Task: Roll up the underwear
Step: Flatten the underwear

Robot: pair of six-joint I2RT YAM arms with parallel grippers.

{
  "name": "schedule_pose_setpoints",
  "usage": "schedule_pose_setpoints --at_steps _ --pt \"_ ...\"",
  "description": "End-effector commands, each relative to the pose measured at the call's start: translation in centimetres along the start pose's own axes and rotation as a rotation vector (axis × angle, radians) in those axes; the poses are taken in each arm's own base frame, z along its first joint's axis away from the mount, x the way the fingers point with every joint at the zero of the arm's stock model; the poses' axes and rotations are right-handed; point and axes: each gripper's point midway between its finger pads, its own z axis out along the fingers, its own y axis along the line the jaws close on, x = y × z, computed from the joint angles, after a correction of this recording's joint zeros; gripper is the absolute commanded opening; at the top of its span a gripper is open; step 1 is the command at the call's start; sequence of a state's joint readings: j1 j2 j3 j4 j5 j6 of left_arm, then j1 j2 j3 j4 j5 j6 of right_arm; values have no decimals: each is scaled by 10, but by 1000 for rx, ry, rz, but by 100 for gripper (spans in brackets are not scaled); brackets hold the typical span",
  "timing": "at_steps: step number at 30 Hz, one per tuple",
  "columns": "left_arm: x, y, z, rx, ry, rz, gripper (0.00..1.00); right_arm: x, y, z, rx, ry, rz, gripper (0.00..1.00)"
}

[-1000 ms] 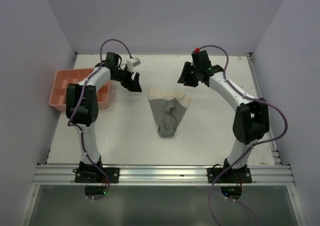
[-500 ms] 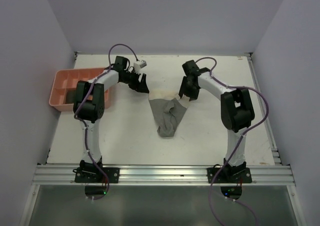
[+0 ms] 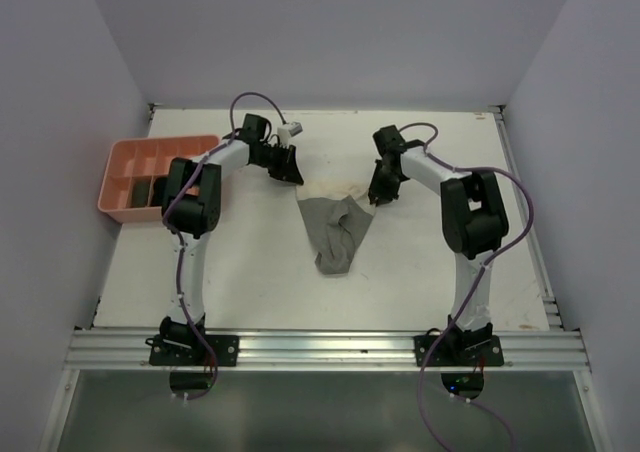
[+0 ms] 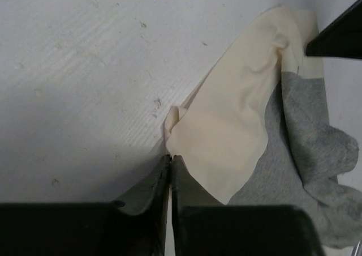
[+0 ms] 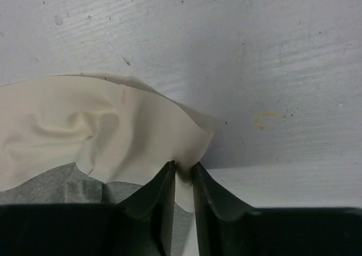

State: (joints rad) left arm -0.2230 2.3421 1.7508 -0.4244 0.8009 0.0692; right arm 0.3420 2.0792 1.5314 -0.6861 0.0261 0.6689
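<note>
Pale lilac walls (image 3: 330, 32) close in a white desk (image 3: 240, 272). At its far left edge sits a pink tray (image 3: 118, 167) with compartments; something dark lies in the near ones, too small to name.

My left tool (image 4: 170, 157) is down on the desk at the left end of the cream waistband. Its 2 fingers are drawn almost together, pinching the very corner of the cloth.

The underwear (image 3: 335, 234) lies flat mid-desk between my arms. The cream band is at the far side, and the grey body narrows toward me, creased down its middle.

My right tool (image 5: 182, 166) is at the band's right end. Its 2 fingers are closing on the cream edge, and a strip of cloth shows in the narrow gap between them.
</note>
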Motion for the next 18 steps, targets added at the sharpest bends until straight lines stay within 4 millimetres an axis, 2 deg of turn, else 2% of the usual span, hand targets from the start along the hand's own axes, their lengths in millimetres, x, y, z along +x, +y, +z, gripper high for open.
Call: schedule_pose_setpoints --at_steps 1,3,4,5,6,7,8,9,10,12,14,15,16,18 --pt "5 -7 2 54 30 -15 3 -22 8 -6 -88 -39 2 19" --pt "-5 -14 -5 59 8 14 0 -32 11 -16 -124 -69 -14 10" --pt "-13 -15 -7 55 -12 35 0 -37 12 -20 -140 -85 -20 14" --pt "-20 -13 -11 21 -24 53 0 -39 16 -23 -156 -94 -27 23" --pt "-23 -12 -13 5 -29 58 4 -47 21 -31 -175 -105 -49 36" --pt "-27 -11 -15 -8 -27 64 11 -39 14 -32 -142 -59 -54 45" --pt "-27 -10 -15 -8 -18 68 15 -43 17 -38 -149 -70 -68 45" --pt "-27 -10 -16 -11 -14 77 24 -46 20 -44 -168 -85 -66 45" --pt "-29 -11 -20 -26 -19 91 28 -56 30 -63 -218 -140 -52 44" --pt "-22 -10 -21 -42 -14 95 32 -60 45 -77 -291 -159 10 44" --pt "-25 -11 -27 -67 -32 118 33 -54 55 -76 -285 -125 41 43" --pt "-20 -10 -26 -69 -25 114 34 -61 63 -80 -280 -135 43 42" --pt "-20 -11 -27 -69 -26 117 34 -50 64 -67 -244 -89 37 42" --pt "-17 -10 -26 -66 -19 111 34 -52 73 -62 -235 -87 51 42"
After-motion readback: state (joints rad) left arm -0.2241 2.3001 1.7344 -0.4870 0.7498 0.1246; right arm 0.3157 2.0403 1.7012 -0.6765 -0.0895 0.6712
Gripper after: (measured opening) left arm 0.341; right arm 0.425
